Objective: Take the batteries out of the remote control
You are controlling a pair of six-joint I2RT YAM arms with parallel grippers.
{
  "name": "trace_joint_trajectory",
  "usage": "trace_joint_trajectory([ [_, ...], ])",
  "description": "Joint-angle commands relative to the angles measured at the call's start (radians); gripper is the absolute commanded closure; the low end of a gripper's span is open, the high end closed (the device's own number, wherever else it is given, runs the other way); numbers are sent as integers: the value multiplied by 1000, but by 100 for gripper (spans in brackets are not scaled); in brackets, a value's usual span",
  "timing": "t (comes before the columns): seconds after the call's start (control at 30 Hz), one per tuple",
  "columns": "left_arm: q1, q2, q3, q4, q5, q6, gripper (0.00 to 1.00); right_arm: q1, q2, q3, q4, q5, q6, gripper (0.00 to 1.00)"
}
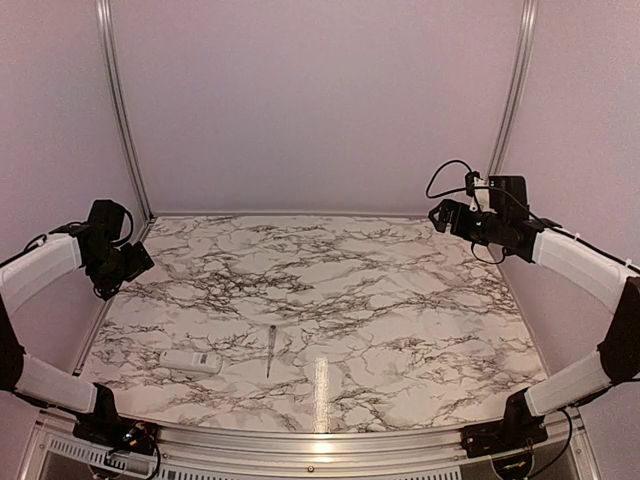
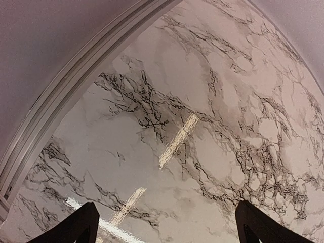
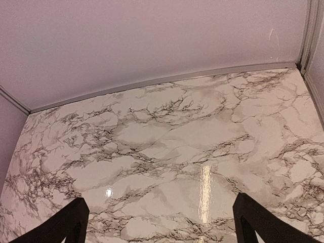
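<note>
The white remote control (image 1: 190, 361) lies flat on the marble table near the front left, a small dark patch on its top. No batteries show in any view. My left gripper (image 1: 138, 262) is raised at the far left edge, well behind the remote, open and empty; its dark fingertips (image 2: 71, 228) stand wide apart over bare marble. My right gripper (image 1: 440, 215) is raised at the back right, open and empty, with fingertips (image 3: 263, 223) wide apart. Neither wrist view shows the remote.
A thin pale pen-like tool (image 1: 271, 350) lies on the marble table (image 1: 340, 290) just right of the remote. Pale walls and aluminium frame posts (image 1: 118, 100) enclose the back and sides. A metal rail (image 1: 300, 440) runs along the front edge.
</note>
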Motion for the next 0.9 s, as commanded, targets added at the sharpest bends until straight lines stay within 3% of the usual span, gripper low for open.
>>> trace_joint_trajectory([
  [0.0,-14,-32,-24,-34,37,57,1,7,-9,-13,-20,13,29,2],
  [0.23,-114,-28,-16,-29,63,138,5,9,16,18,-127,58,65,1],
  [0.4,-228,-16,-17,-20,58,171,7,25,10,54,-227,181,75,2],
  [0.6,-297,-12,-37,-19,123,219,9,26,-17,46,-277,149,66,2],
  [0.77,-301,-63,-97,-72,144,130,11,26,-62,20,-281,140,81,1],
  [0.87,-301,-109,-143,-130,145,4,6,26,-72,17,-302,140,95,2],
])
